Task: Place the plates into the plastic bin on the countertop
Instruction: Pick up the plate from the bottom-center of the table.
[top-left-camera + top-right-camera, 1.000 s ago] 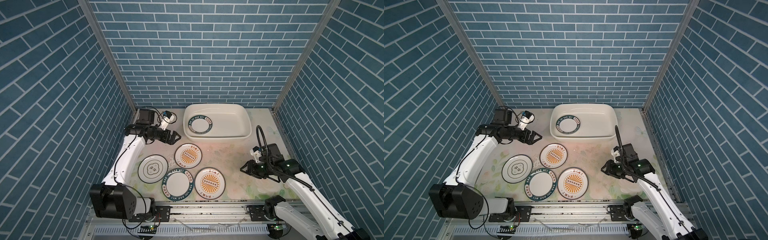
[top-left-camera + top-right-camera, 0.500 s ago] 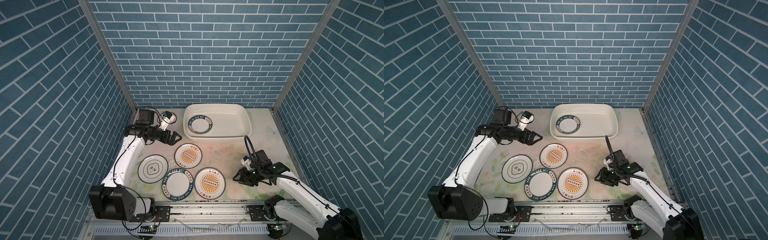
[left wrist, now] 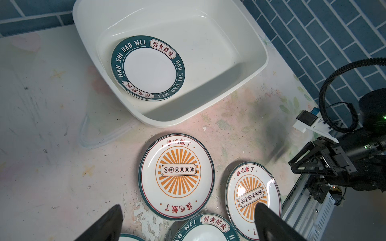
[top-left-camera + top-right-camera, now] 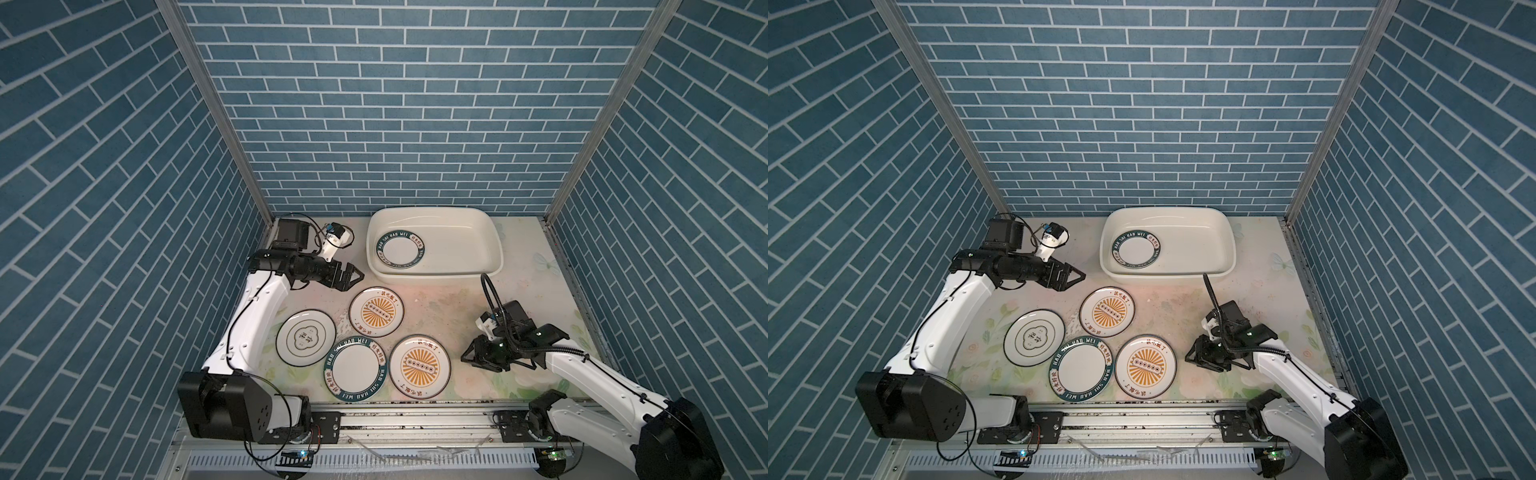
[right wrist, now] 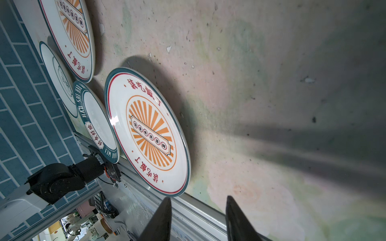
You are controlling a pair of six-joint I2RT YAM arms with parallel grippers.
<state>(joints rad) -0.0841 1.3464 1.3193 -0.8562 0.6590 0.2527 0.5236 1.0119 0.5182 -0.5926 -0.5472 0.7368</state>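
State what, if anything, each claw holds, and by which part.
Nothing is held. The left claw and the right claw are both open and empty; the right one is close to the rim of a sunburst plate.

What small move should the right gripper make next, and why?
Probably ease the right gripper toward the rim of the round white plate with the orange sunburst centre nearest it: its jaws stand open and empty beside that rim, not touching, and the plate lies outside the cream plastic bin.

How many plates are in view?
5. One teal-rimmed plate in the plastic bin; on the countertop: far sunburst plate, near sunburst plate, teal-lettered plate, cloud-emblem plate. Others may hide underneath.
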